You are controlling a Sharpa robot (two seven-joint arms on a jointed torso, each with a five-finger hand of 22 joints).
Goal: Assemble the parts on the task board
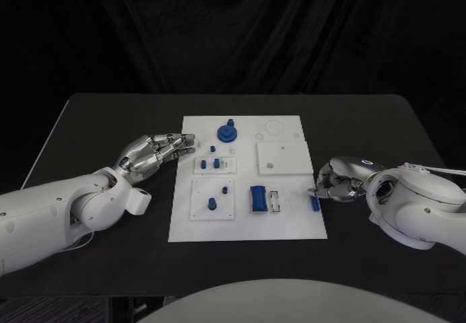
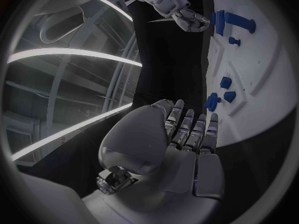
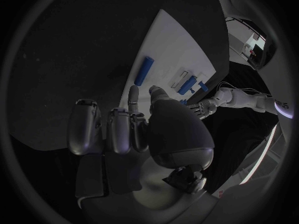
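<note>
- Right hand (image 1: 335,187) is curling closed at the board's right edge, lower right of centre, beside a small blue peg (image 1: 314,202); can't tell if it's actually gripping it.
- Peg's looking light, stiff, slippery: pinch mid-shaft.
- Left hand (image 1: 155,152) is hovering open, left of the task board (image 1: 248,232).

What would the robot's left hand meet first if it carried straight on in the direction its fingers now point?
Probably the near edge of the task board. The left hand is open beside it, with its fingers aimed toward the small blue parts just beyond. Its height above the board is unclear.
</note>
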